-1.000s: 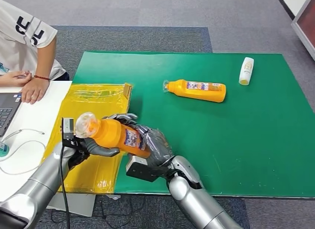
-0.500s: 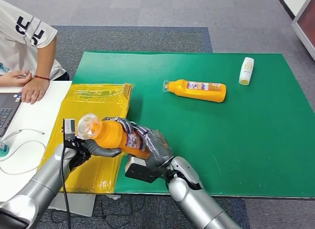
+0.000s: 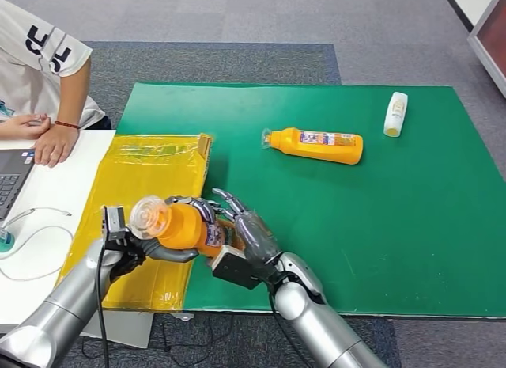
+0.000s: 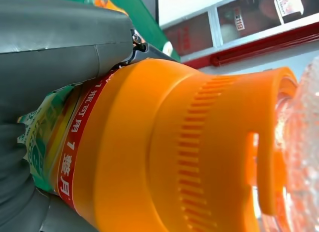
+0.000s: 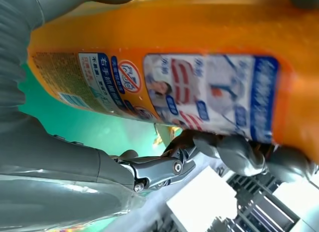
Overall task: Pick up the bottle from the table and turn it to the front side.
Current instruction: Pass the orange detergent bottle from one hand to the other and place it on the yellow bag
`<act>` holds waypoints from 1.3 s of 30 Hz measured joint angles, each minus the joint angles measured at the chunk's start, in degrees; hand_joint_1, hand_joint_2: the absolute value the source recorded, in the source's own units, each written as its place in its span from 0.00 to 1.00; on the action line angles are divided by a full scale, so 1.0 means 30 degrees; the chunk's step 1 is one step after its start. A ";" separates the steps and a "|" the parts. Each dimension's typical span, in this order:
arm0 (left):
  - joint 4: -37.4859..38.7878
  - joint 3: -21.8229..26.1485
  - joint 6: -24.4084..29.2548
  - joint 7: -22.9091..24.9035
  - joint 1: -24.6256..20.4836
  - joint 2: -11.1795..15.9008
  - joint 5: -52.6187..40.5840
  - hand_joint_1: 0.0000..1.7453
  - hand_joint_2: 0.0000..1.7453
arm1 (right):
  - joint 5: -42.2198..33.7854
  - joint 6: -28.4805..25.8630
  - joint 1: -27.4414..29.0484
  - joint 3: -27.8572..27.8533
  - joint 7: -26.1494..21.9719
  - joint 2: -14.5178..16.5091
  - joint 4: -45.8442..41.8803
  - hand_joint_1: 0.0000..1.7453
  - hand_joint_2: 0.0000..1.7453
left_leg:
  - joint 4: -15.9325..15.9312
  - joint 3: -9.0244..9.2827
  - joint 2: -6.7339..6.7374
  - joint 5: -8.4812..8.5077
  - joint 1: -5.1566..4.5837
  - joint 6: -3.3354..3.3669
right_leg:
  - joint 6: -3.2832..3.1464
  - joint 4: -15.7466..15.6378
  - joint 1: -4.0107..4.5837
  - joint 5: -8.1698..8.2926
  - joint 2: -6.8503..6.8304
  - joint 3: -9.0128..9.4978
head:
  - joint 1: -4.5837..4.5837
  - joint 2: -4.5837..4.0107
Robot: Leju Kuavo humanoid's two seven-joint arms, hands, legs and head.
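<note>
Over the table's [image 3: 358, 241] 7 o'clock edge, the left hand [image 3: 134, 245] grasps the bottle [image 3: 179, 225] near its neck while the right hand [image 3: 242, 229], fingers loosening, cradles its smooth, rigid, likely slippery body.

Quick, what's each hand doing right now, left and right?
Left hand: holding the orange bottle near its neck.
Right hand: at the bottle's label end, fingers spread; whether it grips cannot be told.
</note>
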 joint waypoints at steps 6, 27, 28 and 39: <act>-0.0225 -0.1979 0.3407 0.0000 -0.0811 0.1889 -0.2751 1.00 1.00 | -0.1496 0.0701 -0.0013 -0.1299 -0.0460 0.0005 0.0289 0.00 1.00 | 0.0000 0.0001 0.0012 0.0020 0.0013 -0.0028 | -0.0029 0.0001 0.0013 0.0019 0.0011 -0.0030 | -0.0002 0.0000; 0.3235 -0.6891 0.6454 0.4297 -0.8570 0.4032 -0.7758 1.00 1.00 | -0.1552 0.0486 -0.0091 -0.3535 -0.1091 0.0428 0.2009 0.00 1.00 | 0.0001 -0.0030 0.0009 0.0061 0.0043 -0.0065 | -0.0061 0.0005 0.0046 0.0064 0.0011 -0.0063 | -0.0004 0.0000; 0.3348 -0.7088 0.6230 0.4484 -0.8752 0.4014 -0.7906 1.00 1.00 | -0.1542 0.0480 -0.0093 -0.3550 -0.1091 0.0461 0.2049 0.00 1.00 | 0.0001 -0.0031 0.0010 0.0060 0.0043 -0.0065 | -0.0061 0.0005 0.0046 0.0064 0.0011 -0.0064 | 0.0000 0.0000; 0.7187 -1.1007 -0.0226 0.4292 -1.2048 0.3985 -0.5009 1.00 1.00 | -0.1788 0.0633 -0.1144 -0.3450 -0.1466 0.1745 0.3700 0.00 1.00 | 0.0000 -0.0049 0.0026 0.0076 0.0066 -0.0086 | -0.0097 0.0022 0.0068 0.0088 0.0031 -0.0076 | 0.0002 0.0000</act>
